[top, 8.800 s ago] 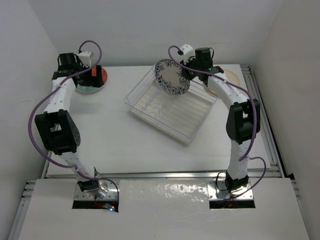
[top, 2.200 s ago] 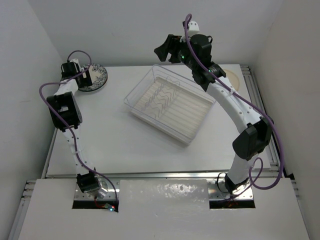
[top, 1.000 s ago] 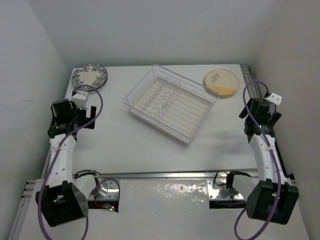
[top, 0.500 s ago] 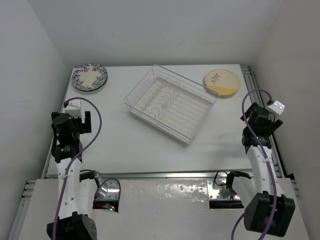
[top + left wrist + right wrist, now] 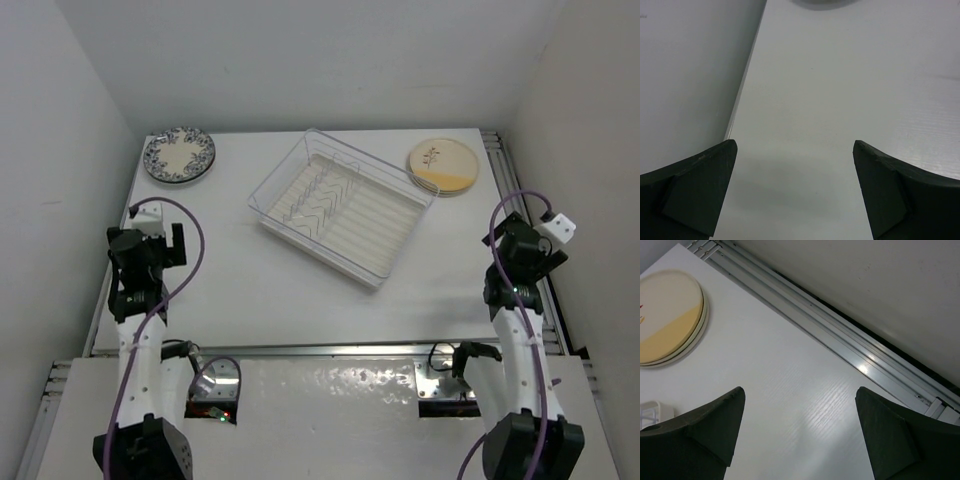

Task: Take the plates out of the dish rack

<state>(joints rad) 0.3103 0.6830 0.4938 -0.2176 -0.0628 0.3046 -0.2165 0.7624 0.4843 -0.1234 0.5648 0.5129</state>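
At the far left corner of the worktop [image 5: 230, 290], a blue plate [image 5: 179, 156] is being shown lying flat, well apart from the rack [image 5: 343, 207]. At the far right corner, a cream plate [image 5: 443, 166] is being shown flat as well, near the rack's right end but not touching it. In the right wrist view the cream plate [image 5: 667, 317] is being seen at the upper left, with a second rim showing just beneath it, so it is being carried on another plate; the pattern of that lower one cannot be told.

The rack is being seen set askew between the two plates, toward the far edge, its wire dividers standing upright over the ribbed base.

Near the left edge, the left gripper [image 5: 147, 247] is being held above the worktop, well apart from the blue plate. In its wrist view the left gripper [image 5: 794, 146] is being shown with its fingers [image 5: 695, 185] spread wide, and nothing is being gripped between them; only bare worktop, the side wall [image 5: 690, 75] and a plate's edge are being framed.

Near the right edge, the right gripper [image 5: 519, 247] is being held over the worktop beside the rail [image 5: 840, 347]. Its fingers [image 5: 900, 435] are likewise being shown wide apart, with nothing being held.
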